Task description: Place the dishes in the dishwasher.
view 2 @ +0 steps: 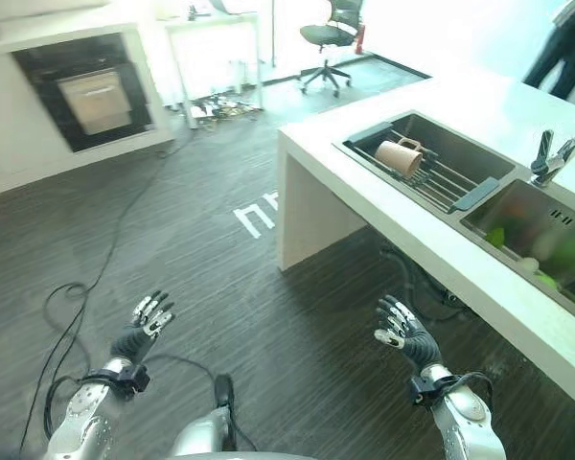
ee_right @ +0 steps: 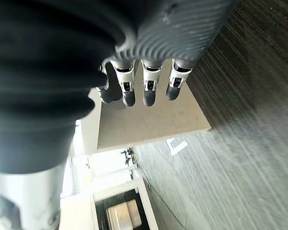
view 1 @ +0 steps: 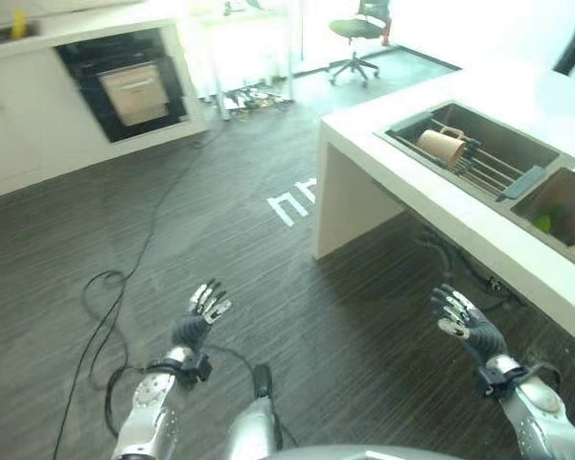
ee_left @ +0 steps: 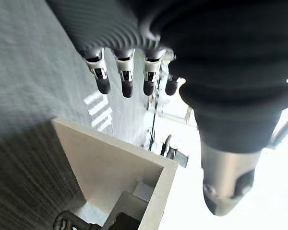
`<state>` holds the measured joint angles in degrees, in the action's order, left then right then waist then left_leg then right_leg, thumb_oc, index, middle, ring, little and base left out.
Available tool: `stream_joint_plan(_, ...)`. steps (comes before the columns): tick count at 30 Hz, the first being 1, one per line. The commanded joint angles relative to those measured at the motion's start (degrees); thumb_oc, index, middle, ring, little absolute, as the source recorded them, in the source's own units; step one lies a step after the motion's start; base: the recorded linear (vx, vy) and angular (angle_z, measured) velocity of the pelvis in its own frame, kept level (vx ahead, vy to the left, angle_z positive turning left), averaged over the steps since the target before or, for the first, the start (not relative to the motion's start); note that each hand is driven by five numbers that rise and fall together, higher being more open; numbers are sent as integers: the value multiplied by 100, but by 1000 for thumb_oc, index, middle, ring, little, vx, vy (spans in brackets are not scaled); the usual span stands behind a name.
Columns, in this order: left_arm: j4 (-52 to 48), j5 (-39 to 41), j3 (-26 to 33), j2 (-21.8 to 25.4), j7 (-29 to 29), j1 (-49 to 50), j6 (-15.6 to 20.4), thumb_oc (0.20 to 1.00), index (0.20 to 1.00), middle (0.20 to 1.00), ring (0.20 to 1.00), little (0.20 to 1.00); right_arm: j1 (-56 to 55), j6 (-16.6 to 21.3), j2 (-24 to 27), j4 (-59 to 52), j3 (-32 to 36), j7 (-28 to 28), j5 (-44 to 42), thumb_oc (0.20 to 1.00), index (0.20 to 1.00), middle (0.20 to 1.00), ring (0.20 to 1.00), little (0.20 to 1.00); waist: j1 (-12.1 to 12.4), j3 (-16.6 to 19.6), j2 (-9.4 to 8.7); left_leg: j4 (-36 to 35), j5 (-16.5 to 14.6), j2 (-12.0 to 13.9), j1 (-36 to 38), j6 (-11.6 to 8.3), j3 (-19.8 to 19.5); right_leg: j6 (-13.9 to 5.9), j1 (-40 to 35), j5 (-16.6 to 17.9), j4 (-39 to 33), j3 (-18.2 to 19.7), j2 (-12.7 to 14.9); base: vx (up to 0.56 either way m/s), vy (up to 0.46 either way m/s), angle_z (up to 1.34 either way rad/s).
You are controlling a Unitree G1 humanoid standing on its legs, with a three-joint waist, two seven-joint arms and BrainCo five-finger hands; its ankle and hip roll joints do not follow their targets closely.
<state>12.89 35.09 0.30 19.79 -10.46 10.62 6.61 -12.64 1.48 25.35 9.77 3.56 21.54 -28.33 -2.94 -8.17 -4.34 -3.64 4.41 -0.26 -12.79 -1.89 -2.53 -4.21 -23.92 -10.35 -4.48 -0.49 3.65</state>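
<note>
Strong daylight pours in from the far side of the room, where the background behind the office chair point(view 1: 356, 34) is washed out to near white. The white table point(view 2: 441, 240) top glares too (its far end melts into the brightness), while the sink point(view 2: 431, 158) basins stay readable. Beneath the table lies a soft shadow on the dark floor. In the wrist views the ribbed covers close to the lens are dark and blurred, and the background beyond the fingers point(ee_left: 127, 79) is smeared.
</note>
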Motion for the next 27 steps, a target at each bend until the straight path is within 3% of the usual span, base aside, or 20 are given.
stream_joint_plan(1, -398, -31, 41, 78, -174, 50, 473, 1000, 1000, 1000, 1000, 1000, 222, 223, 126, -263, 7, 127, -471, 1000, 1000, 1000, 1000, 1000, 229, 156, 171, -136, 190, 746, 779, -358, 78, -45, 1034, 424, 177, 79, -54, 498, 254, -92)
stream_joint_plan(2, -351, 19, 57, 131, -333, 39, 445, 1000, 1000, 1000, 1000, 1000, 226, 238, 69, -281, 4, 27, -545, 1000, 1000, 1000, 1000, 1000, 228, 170, 169, -124, 169, 692, 875, -291, 343, -132, 976, 374, 248, -31, 74, 681, 364, -129)
stream_joint_plan(3, -358, -79, 5, 181, -440, -107, 398, 1000, 1000, 1000, 1000, 1000, 163, 224, -119, -439, -7, -5, -469, 1000, 1000, 1000, 1000, 1000, 216, 185, 142, -110, 49, 501, 1038, -121, 561, -378, 1081, 561, 840, -367, 354, 533, 303, -110)
stream_joint_plan(4, -367, -72, -22, 189, -452, -134, 385, 1000, 1000, 1000, 1000, 1000, 161, 208, -134, -464, -20, -26, -514, 1000, 1000, 1000, 1000, 1000, 211, 184, 142, -131, 45, 478, 1073, -100, 593, -412, 1131, 614, 938, -398, 381, 512, 293, -88)
stream_joint_plan(5, -447, -124, -51, 230, -382, -195, 352, 1000, 1000, 1000, 1000, 1000, 149, 140, -268, -546, -71, 60, -552, 1000, 1000, 1000, 1000, 1000, 181, 170, 181, -136, -22, 409, 1219, -29, 649, -540, 1421, 910, 1536, -634, 467, 286, 168, -29)
stream_joint_plan(8, -497, -119, -85, 305, -304, -222, 423, 1000, 1000, 1000, 1000, 1000, 199, 188, -380, -516, -186, 113, -348, 1000, 1000, 1000, 1000, 1000, 182, 114, 275, -136, -119, 446, 1478, 1, 871, -576, 1795, 1160, 2143, -1014, 661, 197, 112, -40)
stream_joint_plan(10, -559, -156, -47, 382, -231, -256, 477, 1000, 1000, 1000, 1000, 1000, 247, 223, -426, -525, -257, 154, -352, 1000, 1000, 1000, 1000, 1000, 194, 58, 309, -136, -193, 495, 1652, -14, 1040, -548, 1923, 1111, 2079, -1412, 684, 152, 40, -56)
stream_joint_plan(13, -896, -175, 60, 524, -67, -328, 350, 1000, 1000, 1000, 1000, 1000, 337, 52, -365, -780, -222, 267, -501, 1000, 1000, 1000, 1000, 1000, 262, -44, 290, -136, -302, 560, 1881, -106, 1418, -516, 1883, 1040, 1533, -2355, 595, 129, -22, -66)
stream_joint_plan(17, -1326, -715, 181, 594, 139, -192, 572, 1000, 1000, 1000, 1000, 1000, 552, 15, -175, -1081, -285, 361, -681, 1000, 1000, 1000, 1000, 1000, 473, -75, 258, -136, -479, 691, 2174, -288, 2039, -528, 1780, 1241, 884, -3327, 839, 87, -91, -95)
stream_joint_plan(23, -2264, -642, 322, 648, 21, -207, 1462, 1000, 1000, 1000, 1000, 1000, 617, 298, 96, -2021, -246, 649, -1065, 1000, 1000, 1000, 1000, 1000, 342, -160, 201, 176, -525, 791, 2302, -293, 2513, -321, 1733, 972, 682, -2981, 520, 47, -189, -78)
stream_joint_plan(24, -2394, -568, 316, 623, -7, -276, 1531, 1000, 1000, 1000, 1000, 1000, 700, 309, 183, -2145, -228, 741, -1106, 1000, 1000, 1000, 1000, 1000, 325, -188, 174, 629, -521, 885, 2188, -387, 2534, -228, 1673, 964, 580, -2910, 441, 44, -330, -61)
stream_joint_plan(25, -2570, -538, 253, 633, 28, -390, 1731, 1000, 1000, 1000, 1000, 1000, 881, 323, 426, -2389, -169, 838, -1334, 1000, 1000, 1000, 1000, 1000, 310, -268, 116, 1747, -131, 1121, 1747, -583, 2508, 17, 1594, 1028, 390, -2827, 331, 39, -292, -60)
stream_joint_plan(27, -2759, -387, 235, 622, 20, -431, 1803, 1000, 1000, 1000, 1000, 1000, 1000, 279, 552, -2593, -116, 987, -1590, 1000, 1000, 1000, 1000, 1000, 311, -310, 100, 2414, -31, 1258, 1458, -691, 2386, 122, 1547, 1003, 343, -2756, 285, 58, -185, -52)
